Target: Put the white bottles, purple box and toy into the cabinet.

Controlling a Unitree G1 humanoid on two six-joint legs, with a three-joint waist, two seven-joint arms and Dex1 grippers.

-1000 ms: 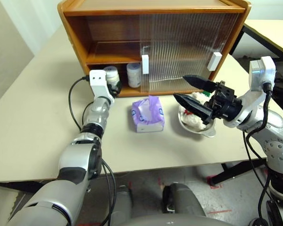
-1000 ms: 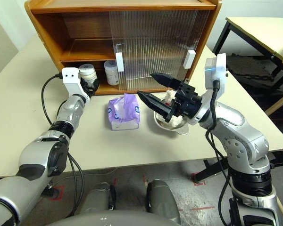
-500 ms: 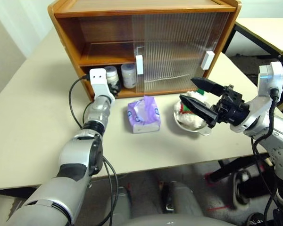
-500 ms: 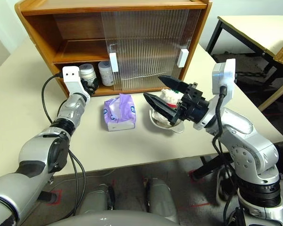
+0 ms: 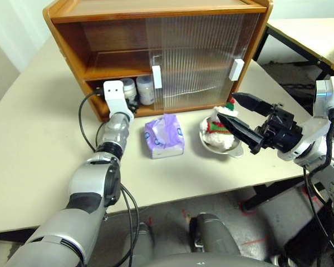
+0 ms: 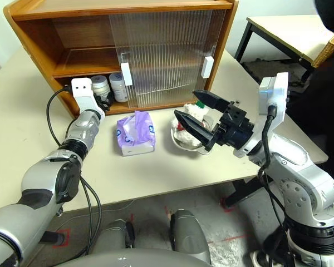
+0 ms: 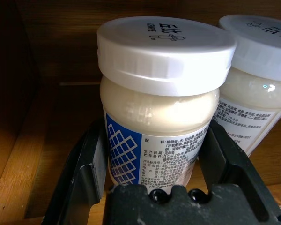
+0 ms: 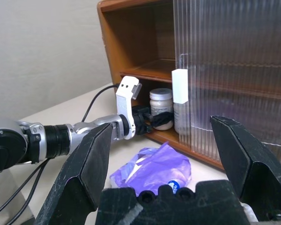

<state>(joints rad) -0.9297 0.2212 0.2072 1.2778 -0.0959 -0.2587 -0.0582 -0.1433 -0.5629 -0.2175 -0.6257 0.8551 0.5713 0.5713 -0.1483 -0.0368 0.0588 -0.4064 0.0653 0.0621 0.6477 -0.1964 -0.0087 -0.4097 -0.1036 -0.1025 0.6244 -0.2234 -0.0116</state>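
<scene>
Two white bottles [image 7: 159, 117] [image 7: 253, 93] stand side by side on the lower shelf of the cabinet [image 5: 156, 11], at its open left end. My left gripper [image 5: 131, 100] reaches level into that opening and is shut on the nearer bottle, one finger on each side. The purple box [image 5: 164, 136] lies on the table in front of the cabinet. To its right, the toy [image 5: 220, 125] sits in a steel bowl [image 5: 222, 147]. My right gripper [image 5: 228, 107] hangs open and empty just over the bowl's right side, pointing left.
Two ribbed sliding doors [image 5: 195, 55] with white handles cover the cabinet's middle and right. A black cable [image 5: 84, 119] loops on the table beside my left arm. Another table [image 5: 306, 28] stands at the back right. The table's front edge runs close below the bowl.
The camera has turned, shifting the whole scene left. My right gripper has drawn slightly right off the bowl, uncovering the toy. My left gripper stays on the bottle.
</scene>
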